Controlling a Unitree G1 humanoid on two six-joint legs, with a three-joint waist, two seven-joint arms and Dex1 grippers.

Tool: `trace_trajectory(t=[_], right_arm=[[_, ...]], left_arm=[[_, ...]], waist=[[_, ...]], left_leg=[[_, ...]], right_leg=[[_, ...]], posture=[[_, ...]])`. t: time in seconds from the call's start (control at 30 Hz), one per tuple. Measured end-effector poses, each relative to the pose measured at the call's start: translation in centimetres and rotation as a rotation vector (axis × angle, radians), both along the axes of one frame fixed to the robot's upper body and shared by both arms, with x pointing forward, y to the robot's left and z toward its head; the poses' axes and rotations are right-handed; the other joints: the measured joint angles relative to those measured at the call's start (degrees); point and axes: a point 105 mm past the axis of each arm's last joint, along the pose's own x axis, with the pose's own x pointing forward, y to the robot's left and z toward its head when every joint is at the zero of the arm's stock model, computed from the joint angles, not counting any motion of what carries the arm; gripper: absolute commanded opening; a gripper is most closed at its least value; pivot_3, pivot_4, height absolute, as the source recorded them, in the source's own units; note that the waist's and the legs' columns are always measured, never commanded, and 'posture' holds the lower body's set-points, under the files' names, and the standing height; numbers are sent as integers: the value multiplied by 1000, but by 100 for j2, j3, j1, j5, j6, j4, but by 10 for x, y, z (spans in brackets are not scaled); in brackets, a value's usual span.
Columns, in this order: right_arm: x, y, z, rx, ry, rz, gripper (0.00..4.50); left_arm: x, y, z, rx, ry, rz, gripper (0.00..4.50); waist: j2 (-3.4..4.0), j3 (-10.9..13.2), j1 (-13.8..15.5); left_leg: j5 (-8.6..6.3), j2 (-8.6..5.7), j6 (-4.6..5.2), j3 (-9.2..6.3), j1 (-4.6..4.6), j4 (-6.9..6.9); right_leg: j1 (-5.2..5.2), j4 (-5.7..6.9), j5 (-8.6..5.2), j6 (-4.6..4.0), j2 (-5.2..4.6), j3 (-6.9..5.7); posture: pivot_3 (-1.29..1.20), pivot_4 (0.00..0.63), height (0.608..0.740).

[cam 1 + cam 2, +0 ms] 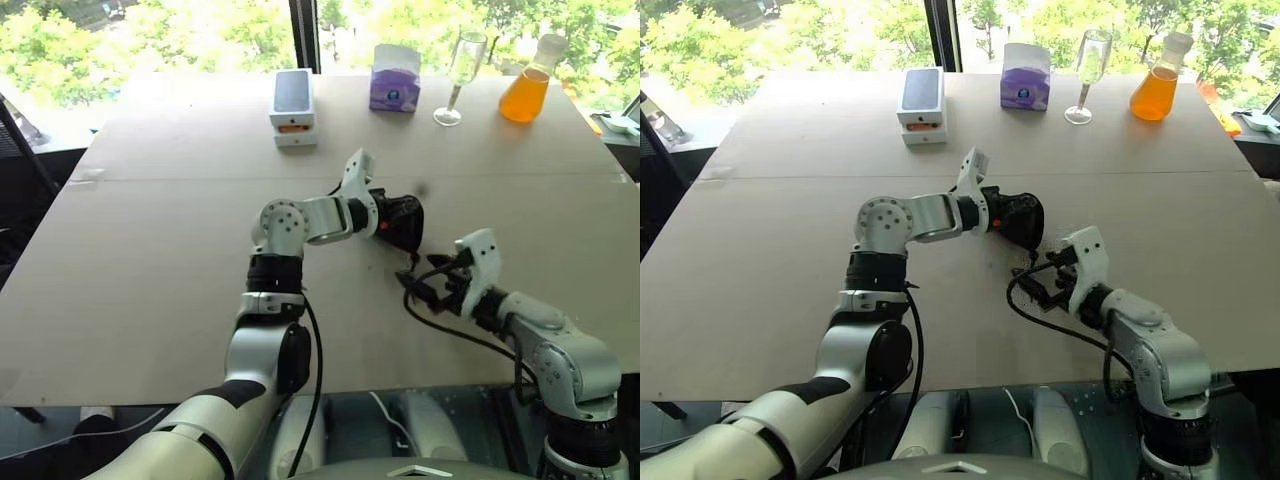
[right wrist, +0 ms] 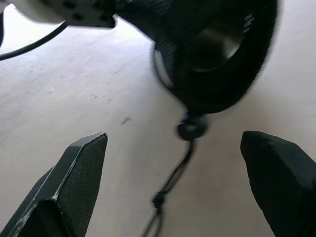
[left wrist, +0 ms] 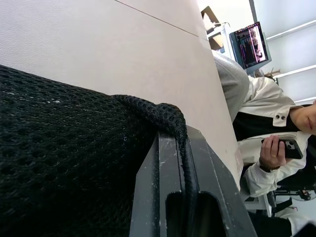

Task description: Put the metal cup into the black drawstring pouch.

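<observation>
Left fingers (image 3: 168,163) pinch the black drawstring pouch (image 1: 1018,217) rim; right fingers (image 2: 81,163) spread wide, empty

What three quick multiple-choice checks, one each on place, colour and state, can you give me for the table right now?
1. Where is the metal cup?
A. beside the wine glass
B. inside the black drawstring pouch
C. in the right gripper

2. What colour is the liquid in the flask?
A. orange
B. green
C. clear

3. How does the right gripper stand?
A. shut on the cord
B. shut on the cup
C. open, holding nothing

Answers: 1 B, the right wrist view shows a metal gleam inside the pouch mouth. 2 A, the flask at the far edge is orange. 3 C, its fingers stand wide apart with only the cord lying between them, while the left gripper holds the pouch.
</observation>
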Motion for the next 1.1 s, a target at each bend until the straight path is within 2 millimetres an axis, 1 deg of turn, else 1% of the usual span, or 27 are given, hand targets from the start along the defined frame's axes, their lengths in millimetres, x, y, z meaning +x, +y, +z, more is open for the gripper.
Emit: trace_trajectory(t=[0.07, 0.13, 0.17, 0.2, 0.33, 0.37, 0.4, 0.47, 0.57, 0.67, 0.73, 0.8, 0.9, 0.97, 1.0, 1.03, 1.07, 1.1], right_arm=[[3, 6, -10, -14, 21, -16, 4451], [11, 9, -12, -44, -14, -37, 4451], [13, 9, -13, -54, -27, -45, 3960], [17, 10, -14, -72, -42, -56, 3741], [27, 4, -18, -192, -117, -84, 1841], [30, 1, -19, -223, -142, -97, 1492], [32, -2, -19, -248, -160, -111, 941], [38, -12, -18, -316, -208, -148, 55], [45, -35, -16, -445, -276, -205, 55], [49, -53, -11, -537, -327, -247, 55], [54, -68, 3, -617, -394, -272, 55], [60, -80, 22, -681, -475, -292, 55], [63, -85, 45, -766, -580, -274, 0], [65, -94, 62, -835, -644, -271, 0], [65, -97, 69, -854, -669, -278, 0], [66, -98, 76, -870, -692, -273, 0], [67, -97, 83, -886, -723, -255, 0], [67, -96, 90, -902, -754, -242, 0]], left_arm=[[1, 1, 1, -5, -2, 3, 0], [2, 2, 2, -3, -5, 9, 0], [2, 3, 3, -4, -7, 11, 0], [3, 4, 5, -5, -11, 13, 0], [5, 9, 9, -7, -19, 23, 0], [6, 12, 9, -8, -20, 30, 0], [6, 13, 10, -9, -21, 34, 0], [7, 15, 11, -12, -24, 43, 0], [6, 17, 14, -36, -47, 70, 0], [4, 22, 15, -80, -89, 106, 0], [-2, 22, 10, -90, -110, 93, 0], [-8, 22, 8, -100, -118, 72, 0], [-14, 29, 11, -68, -211, 55, 771], [-16, 44, 12, 9, -346, 60, 1597], [-18, 48, 12, 37, -392, 52, 2148], [-23, 52, 13, 58, -449, 34, 2503], [-32, 53, 14, 100, -533, -18, 2503], [-42, 49, 14, 131, -594, -82, 2503]], waist=[[0, 0, 1], [-1, -1, 0], [-2, -1, -2], [-2, -1, -4], [-1, -2, -11], [-2, -2, -10], [-1, -2, -7], [-1, -2, 11], [-2, -1, 28], [0, -1, 18], [0, 0, 16], [0, 0, 9], [2, 1, -16], [4, 1, -26], [4, 1, -15], [4, 1, -12], [4, 2, -4], [5, 2, 5]], left_leg=[[0, 0, 0, 0, 0, 0], [0, 0, 0, 1, 2, 1], [0, 0, 1, 1, 3, 2], [-1, 0, 2, 1, 5, 2], [-1, 0, 4, 1, 10, 3], [-1, 0, 4, 0, 9, 4], [0, 0, 3, 0, 9, 4], [4, -1, -4, -2, 5, 5], [10, -4, -16, 0, 0, 5], [13, -2, -20, 2, 0, 0], [13, -2, -20, 2, 1, 0], [13, -1, -20, 4, 4, 1], [13, 0, -20, 7, 5, -1], [13, 1, -21, 10, 7, -5], [13, 2, -21, 8, 7, -5], [13, 3, -21, 9, 6, -5], [13, 3, -21, 10, 4, -4], [13, 3, -21, 10, 4, -4]], right_leg=[[0, 0, 0, 0, 0, 0], [1, 0, 0, 0, 0, 0], [1, 1, 0, 0, 0, 0], [2, 4, 0, 0, 0, 0], [2, 11, 0, 0, 1, 2], [2, 12, 0, 0, 1, 1], [2, 12, 0, 0, 1, 1], [2, 9, 0, 0, 0, 0], [2, 3, 0, 1, -5, 0], [0, 3, 0, 0, -4, 2], [-1, 4, 0, 0, -3, 2], [0, 4, 0, 0, -2, 4], [-1, 5, 0, 0, 1, 8], [-2, 4, 0, -1, 2, 10], [-1, 4, 0, -1, 2, 7], [-2, 3, 0, -1, 2, 9], [-2, 1, 0, -1, 1, 9], [-1, -1, 0, -1, 0, 8]], posture=[[0, 150, 740], [0, 150, 740], [0, 150, 740], [0, 150, 740], [0, 150, 740], [0, 150, 740], [0, 150, 740], [0, 150, 740], [0, 150, 740], [0, 150, 740], [0, 150, 740], [0, 150, 740], [0, 150, 740], [0, 150, 740], [0, 150, 740], [0, 150, 740], [0, 150, 740], [0, 150, 740]])
